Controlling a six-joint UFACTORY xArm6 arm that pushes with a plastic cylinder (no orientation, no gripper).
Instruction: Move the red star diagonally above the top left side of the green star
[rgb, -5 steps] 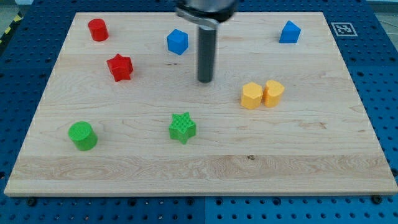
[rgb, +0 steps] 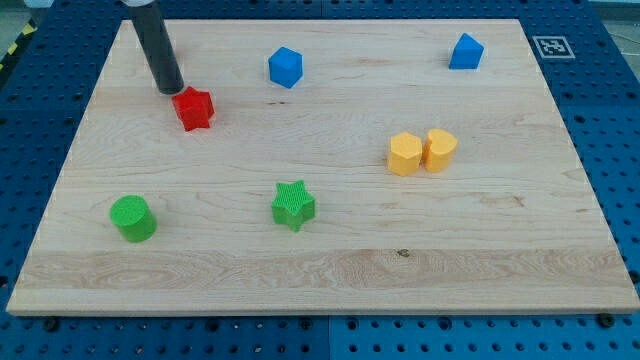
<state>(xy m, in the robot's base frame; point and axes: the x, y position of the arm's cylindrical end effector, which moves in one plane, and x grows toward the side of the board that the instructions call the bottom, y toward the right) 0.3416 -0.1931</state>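
Note:
The red star (rgb: 193, 108) lies on the wooden board (rgb: 330, 270) at the upper left. The green star (rgb: 293, 205) lies below the board's middle, down and to the right of the red star. My tip (rgb: 168, 91) is just off the red star's upper left corner, close to it or touching it; I cannot tell which. The dark rod rises from there to the view's top left.
A green cylinder (rgb: 132, 218) stands at the lower left. A blue cube (rgb: 285, 67) sits at top centre and another blue block (rgb: 465, 51) at top right. Two yellow blocks (rgb: 405, 154) (rgb: 440, 148) touch each other right of centre.
The rod has moved from the board's middle to the upper left, next to the red star. It now covers the red cylinder at top left. No block has moved.

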